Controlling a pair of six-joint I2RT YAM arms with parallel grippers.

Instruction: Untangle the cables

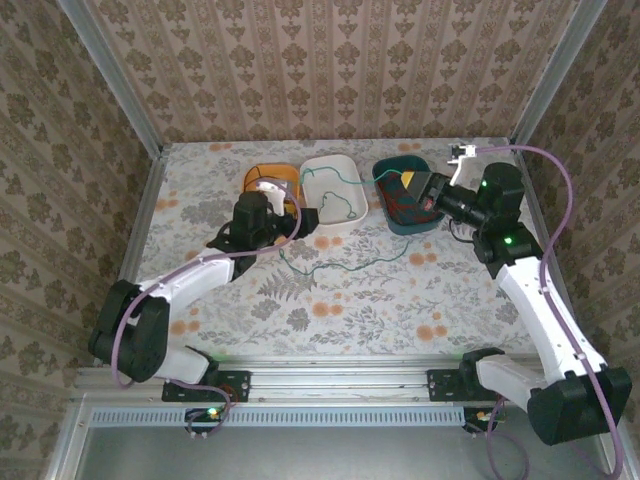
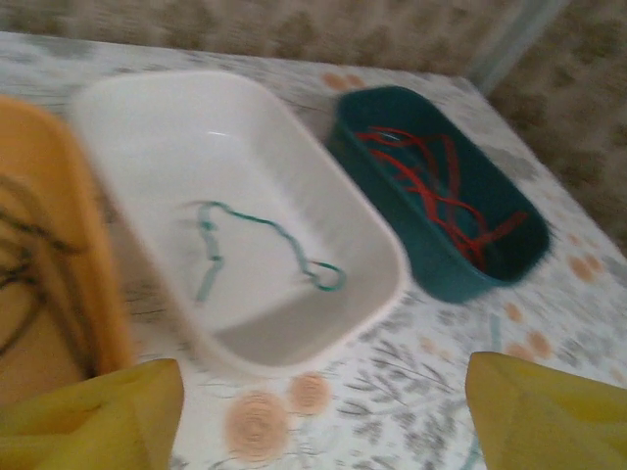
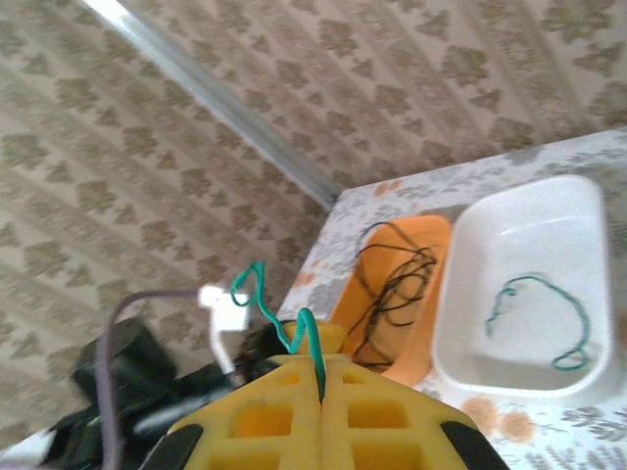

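**Right gripper clamped on green strand; left gripper open above the trays**

Location of items: The thin red cables (image 2: pixel 436 196) lie looped in the dark teal plastic tray (image 2: pixel 446 284). The thin black cables (image 3: pixel 397 284) sit in the orange plastic tray (image 2: pixel 59 196). A thin green cable (image 2: pixel 328 281) curls loosely in the white plastic tray (image 2: pixel 167 137). A further length of green cable (image 1: pixel 345 265) trails across the floral-patterned table (image 1: pixel 420 300). Whether it is one piece with the strand in the white tray cannot be told.

Grippers: The right gripper (image 3: pixel 320 367) has its yellow fingers pressed together, pinching a green strand (image 3: pixel 312 338) whose free end curls up beside them. The left gripper (image 2: pixel 323 392) stands with its fingers wide apart and nothing between them, near the front edge of the white tray.

Handling assessment: The cables appear very light and limp, holding soft kinks rather than springing straight. They will likely drag and snag on tray rims when pulled. Being so thin, a strand could slip from a loose pinch.

Recommended hold: A firm pinch near a free end or at the crown of a raised loop, lifting slowly clear of any crossing strands.
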